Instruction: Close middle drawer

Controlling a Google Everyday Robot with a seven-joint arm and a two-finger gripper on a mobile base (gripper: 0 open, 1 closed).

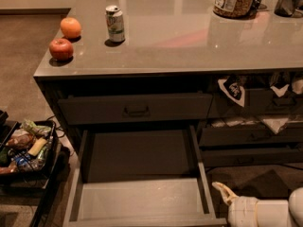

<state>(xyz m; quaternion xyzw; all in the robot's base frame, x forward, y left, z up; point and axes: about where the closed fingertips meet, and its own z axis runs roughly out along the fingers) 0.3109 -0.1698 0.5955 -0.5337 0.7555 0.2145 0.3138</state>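
Note:
The middle drawer [142,200] is pulled far out toward me below the counter, and its pale grey inner floor shows. Its front runs along the bottom edge of the view, and its handle is hidden. Above it, the slimmer top drawer [135,109] with a small dark handle stands slightly out. My gripper [223,192] is at the bottom right, just to the right of the open drawer's right side wall, low near the floor. It is on a white arm [258,213]. It holds nothing that I can see.
On the grey countertop [189,37] stand an apple [61,49], an orange [70,27], a soda can [115,23] and a jar [234,0]. A black tray of snack packs [26,148] sits on the floor at left. The right-hand drawers [251,136] have bags hanging out.

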